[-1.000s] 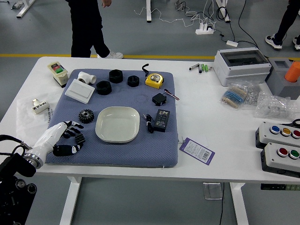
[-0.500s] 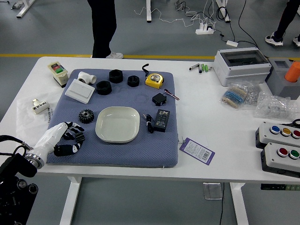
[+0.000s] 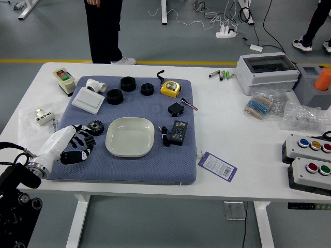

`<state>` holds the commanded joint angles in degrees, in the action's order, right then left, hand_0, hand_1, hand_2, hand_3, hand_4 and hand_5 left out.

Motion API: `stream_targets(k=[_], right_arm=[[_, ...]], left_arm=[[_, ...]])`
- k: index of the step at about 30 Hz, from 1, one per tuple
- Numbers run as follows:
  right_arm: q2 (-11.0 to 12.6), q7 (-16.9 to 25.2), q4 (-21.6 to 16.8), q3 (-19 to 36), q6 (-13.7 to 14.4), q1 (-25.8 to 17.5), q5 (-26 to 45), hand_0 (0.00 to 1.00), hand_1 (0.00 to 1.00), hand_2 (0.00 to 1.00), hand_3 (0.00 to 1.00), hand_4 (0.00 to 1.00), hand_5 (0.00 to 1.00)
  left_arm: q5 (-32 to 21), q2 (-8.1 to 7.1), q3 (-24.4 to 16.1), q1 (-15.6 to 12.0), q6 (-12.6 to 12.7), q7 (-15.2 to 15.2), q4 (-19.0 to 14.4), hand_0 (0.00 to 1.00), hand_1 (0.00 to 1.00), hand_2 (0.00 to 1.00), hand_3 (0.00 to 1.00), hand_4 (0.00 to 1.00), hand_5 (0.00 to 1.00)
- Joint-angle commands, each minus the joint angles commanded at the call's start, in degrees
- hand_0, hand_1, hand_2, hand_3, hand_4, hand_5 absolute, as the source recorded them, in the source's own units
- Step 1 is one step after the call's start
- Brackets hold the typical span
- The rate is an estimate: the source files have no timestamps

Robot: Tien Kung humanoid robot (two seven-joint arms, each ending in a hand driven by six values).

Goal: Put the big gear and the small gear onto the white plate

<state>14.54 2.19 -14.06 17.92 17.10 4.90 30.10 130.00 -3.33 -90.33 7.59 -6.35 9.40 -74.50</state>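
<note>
Blue mat [image 3: 170, 165] bore one plate [image 3: 129, 137]; left of it, one loose gear [image 3: 95, 127] lay near the left hand [image 3: 76, 147], fingers grasping a second gear [image 3: 90, 140].

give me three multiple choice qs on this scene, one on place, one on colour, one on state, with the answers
1. Where is the purple-edged tag?
A) on the plate
B) on the table, right of the mat
C) on the floor

2. What colour is the tape measure?
A) mainly yellow
B) mainly red
C) mainly white

3. How do the gears stand?
A) both on the plate
B) one on the plate
C) neither on the plate

1: B, it lies on the white table beyond the blue mat's right edge.
2: A, its case shows yellow.
3: C, one gear is left of the plate, the other gear at the left hand.
</note>
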Motion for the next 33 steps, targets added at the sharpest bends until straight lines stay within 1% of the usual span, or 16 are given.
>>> stream_targets(k=[1,7,9,12,13,14,15,16,18,19,21,24,25,30,31,33], right_arm=[[0.01,0.0,0.0,0.0,0.01,0.01,0.0,0.683,0.688,0.724,0.56,0.79,0.678],[0.05,0.01,0.0,-0.04,0.05,0.09,-0.03,0.683,0.688,0.724,0.56,0.79,0.679],[0.11,0.04,-0.01,-0.08,0.1,0.16,-0.03,0.683,0.688,0.724,0.56,0.79,0.679],[0.13,0.06,-0.02,-0.12,0.16,0.23,0.0,0.683,0.688,0.724,0.56,0.79,0.679],[0.13,0.06,-0.03,-0.17,0.19,0.28,0.0,0.684,0.688,0.724,0.559,0.79,0.678],[0.14,0.07,-0.04,-0.19,0.21,0.31,0.01,0.684,0.688,0.724,0.559,0.79,0.678],[0.14,0.08,-0.04,-0.19,0.22,0.32,0.02,0.684,0.688,0.724,0.559,0.79,0.678],[0.14,0.11,-0.05,-0.19,0.25,0.36,0.06,0.684,0.688,0.724,0.559,0.79,0.678],[0.14,0.13,-0.06,-0.19,0.29,0.38,0.06,0.684,0.688,0.724,0.559,0.79,0.678],[0.15,0.13,-0.07,-0.22,0.3,0.4,0.08,0.684,0.688,0.724,0.559,0.79,0.678],[0.16,0.15,-0.07,-0.24,0.31,0.41,0.1,0.684,0.688,0.724,0.559,0.79,0.678],[0.2,0.19,-0.08,-0.23,0.31,0.42,0.14,0.684,0.688,0.724,0.559,0.79,0.678],[0.22,0.21,-0.08,-0.22,0.32,0.43,0.12,0.683,0.688,0.724,0.559,0.79,0.678],[0.25,0.23,-0.08,-0.29,0.35,0.47,0.03,0.683,0.688,0.724,0.559,0.79,0.678],[0.26,0.24,-0.08,-0.28,0.35,0.46,0.03,0.685,0.688,0.724,0.559,0.79,0.678],[0.27,0.26,-0.08,-0.27,0.36,0.46,0.04,0.685,0.688,0.724,0.559,0.79,0.678]], left_arm=[[0.0,0.03,0.35,0.13,0.22,0.16,-0.41,0.363,0.466,0.511,0.592,0.354,0.002],[0.0,0.45,2.07,1.19,1.32,1.1,-1.15,0.363,0.467,0.513,0.591,0.354,0.002],[0.0,0.99,4.76,2.57,3.35,2.5,-0.26,0.363,0.467,0.513,0.591,0.354,0.002],[0.0,1.66,7.44,3.9,5.7,4.14,1.51,0.363,0.467,0.513,0.591,0.354,0.002],[0.0,2.0,8.67,4.58,6.9,4.91,2.64,0.393,0.493,0.534,0.607,0.763,0.004],[0.0,2.3,9.83,5.17,8.14,5.59,3.77,0.393,0.493,0.534,0.607,0.763,0.004],[0.0,2.39,10.2,5.34,8.55,5.79,4.13,0.393,0.493,0.534,0.607,0.763,0.004],[0.0,2.8,11.25,6.07,9.78,6.27,5.5,0.393,0.493,0.534,0.607,0.763,0.004],[0.0,3.29,11.88,6.78,10.71,6.27,6.92,0.393,0.493,0.534,0.607,0.763,0.004],[0.0,3.33,12.03,7.17,11.05,6.04,7.72,0.484,0.631,0.658,0.66,0.887,0.043],[0.0,3.33,12.08,7.58,11.35,5.78,8.4,0.484,0.631,0.658,0.66,0.887,0.043],[0.0,3.33,11.96,8.74,11.83,4.91,10.61,0.484,0.631,0.658,0.66,0.887,0.043],[0.0,3.33,11.83,9.0,11.89,4.54,11.18,0.65,0.76,0.834,0.799,0.998,0.2],[0.0,3.33,11.17,9.1,12.3,3.7,12.04,0.65,0.76,0.834,0.799,0.998,0.2],[0.0,3.33,10.93,8.92,12.65,3.81,11.79,0.705,0.799,0.899,0.817,0.998,0.204],[0.0,3.33,10.61,8.67,13.11,3.99,11.44,0.705,0.799,0.899,0.817,0.998,0.204]])
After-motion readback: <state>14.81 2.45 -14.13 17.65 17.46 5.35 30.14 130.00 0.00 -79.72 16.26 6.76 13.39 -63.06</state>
